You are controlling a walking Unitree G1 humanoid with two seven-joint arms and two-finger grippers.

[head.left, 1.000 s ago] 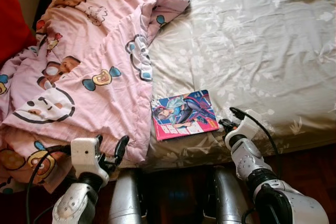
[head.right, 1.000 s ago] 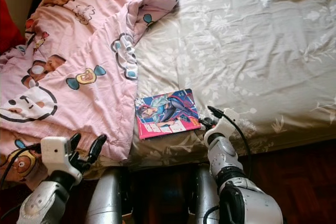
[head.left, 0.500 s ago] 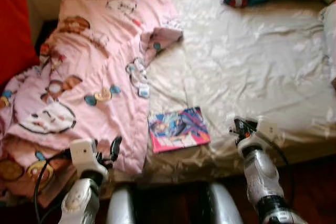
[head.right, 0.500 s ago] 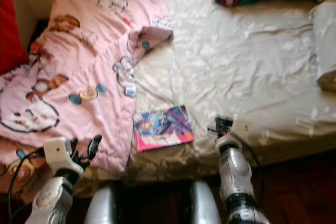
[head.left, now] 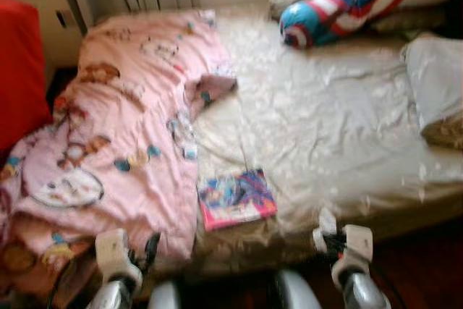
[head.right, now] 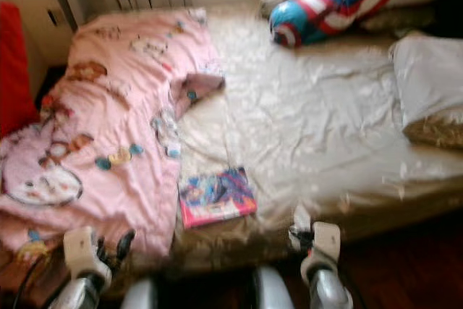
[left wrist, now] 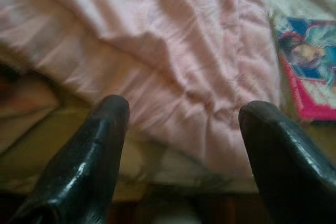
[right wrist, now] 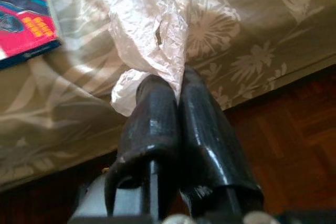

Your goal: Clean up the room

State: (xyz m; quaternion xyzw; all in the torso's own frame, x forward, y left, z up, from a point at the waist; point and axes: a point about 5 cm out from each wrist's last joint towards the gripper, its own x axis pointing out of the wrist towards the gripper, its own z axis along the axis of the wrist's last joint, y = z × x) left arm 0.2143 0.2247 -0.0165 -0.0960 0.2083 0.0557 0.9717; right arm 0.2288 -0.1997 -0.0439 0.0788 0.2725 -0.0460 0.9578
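**Plastic wrapper pinched in right gripper at the bed edge**

Plastic wrapper (right wrist: 152, 30): crinkled, translucent white. We have it clamped between the right gripper (right wrist: 178, 95) fingers, which are pressed together on its lower end. It hangs just off the near edge of the bed (head.left: 340, 128), over the floral sheet. We read this as trash picked off the bed for the cleanup, held low and clear of the mattress for carrying away.

Comic book (head.left: 237, 198) lies flat on the sheet near the bed's front edge, just beside the hem of the pink cartoon blanket (head.left: 108, 128) and apart from both grippers. Probably the next item to tidy.

Left gripper (left wrist: 181, 114): fingers spread wide, nothing between them, parked at the blanket's overhanging edge.

Further out: a red-white-blue shield-print pillow (head.left: 340, 5) at the head of the bed, a plain pillow (head.left: 434, 81) at the right side.

Hard to make out: head views are motion-blurred, so the wrapper is barely resolvable there. We can't tell how much of the wrapper sits behind the fingers. Comic cover is cut off in both wrist views. Dark wood floor (right wrist: 294, 129) partly visible.
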